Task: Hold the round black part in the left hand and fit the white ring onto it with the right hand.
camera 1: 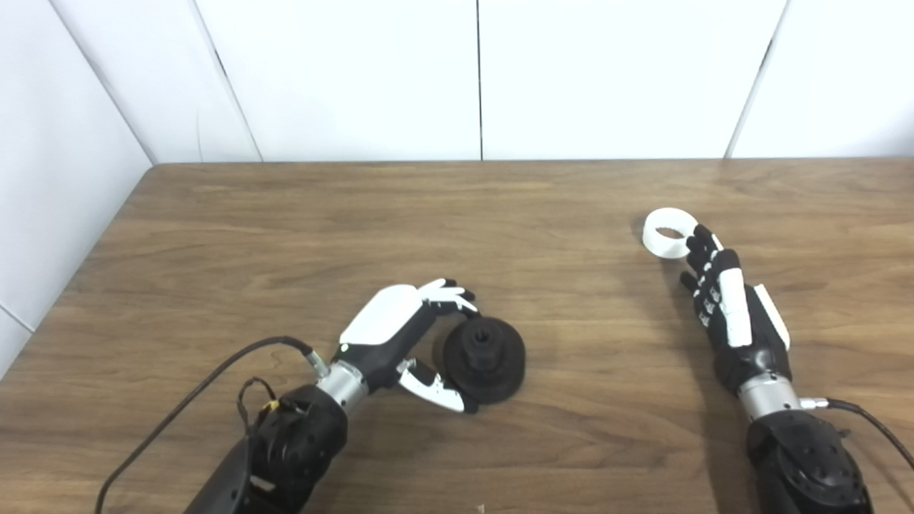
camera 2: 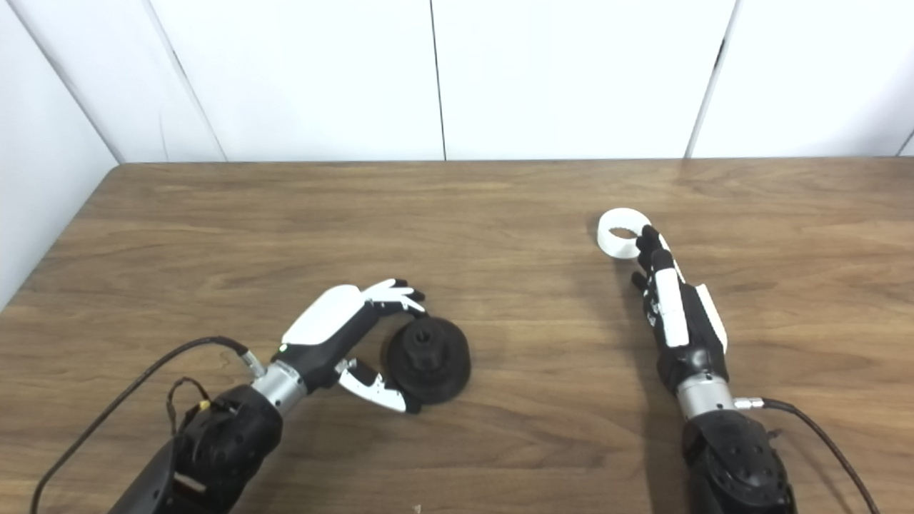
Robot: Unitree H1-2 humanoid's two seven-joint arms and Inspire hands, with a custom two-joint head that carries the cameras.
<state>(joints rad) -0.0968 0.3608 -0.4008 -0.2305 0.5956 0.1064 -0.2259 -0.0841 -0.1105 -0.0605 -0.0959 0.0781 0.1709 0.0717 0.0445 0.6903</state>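
The round black part (camera 1: 485, 359) lies flat on the wooden table (camera 1: 457, 214), near the front and left of centre; it is a disc with a raised hub. My left hand (camera 1: 407, 335) is at its left rim, open, fingers curved over the far side and thumb (camera 1: 437, 389) at the near side, and no firm grip shows. The white ring (camera 1: 668, 233) lies on the table at the right. My right hand (camera 1: 728, 307) stretches toward it with fingers nearly straight, and the fingertips (camera 1: 698, 243) touch the ring's near right edge. That hand is open.
White wall panels (camera 1: 478, 78) stand behind the table's far edge and along its left side. Cables trail from both wrists (camera 1: 214, 375) over the front of the table.
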